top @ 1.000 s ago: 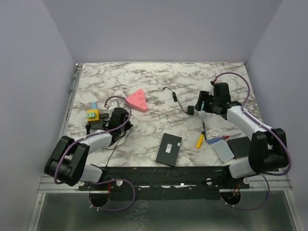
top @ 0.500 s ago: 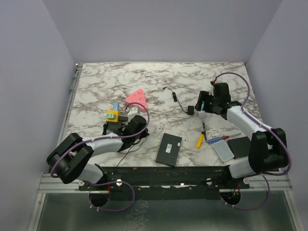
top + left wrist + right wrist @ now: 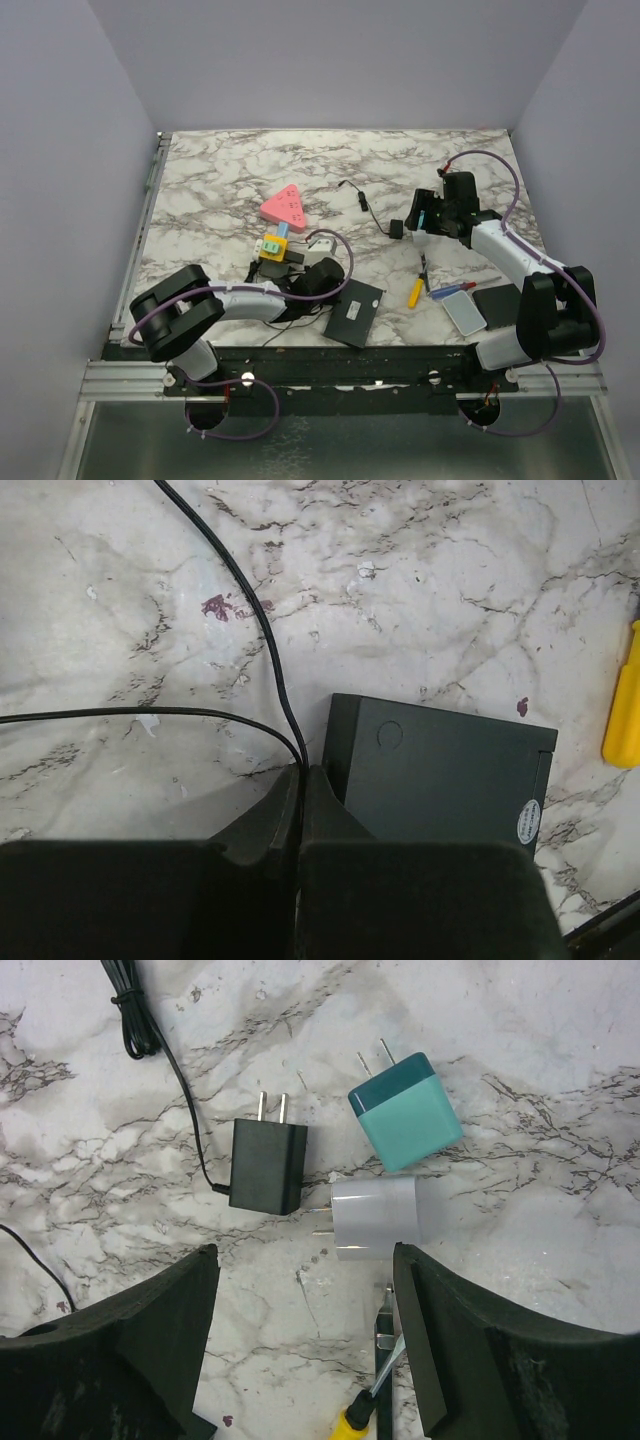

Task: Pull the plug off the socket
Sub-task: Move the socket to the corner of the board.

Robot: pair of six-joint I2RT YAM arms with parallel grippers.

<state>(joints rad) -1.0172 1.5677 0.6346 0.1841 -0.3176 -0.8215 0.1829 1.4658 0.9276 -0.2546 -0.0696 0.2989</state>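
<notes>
Left fingers (image 3: 301, 785) swung right, pinching black cable (image 3: 262, 640), beside black box (image 3: 440, 770)

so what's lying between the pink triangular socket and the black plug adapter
Only a thin black cable, trailing from the black plug adapter across bare marble toward the pink triangular socket, seen in the top view.

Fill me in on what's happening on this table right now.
The left end effector is shut on a thin black cable, right beside the flat black box. The yellow, teal and blue socket cube lies close behind that arm, near the pink triangular power strip; whether its plug is out cannot be told. The right end effector hangs open above a black adapter, a teal adapter and a white adapter, holding nothing.
</notes>
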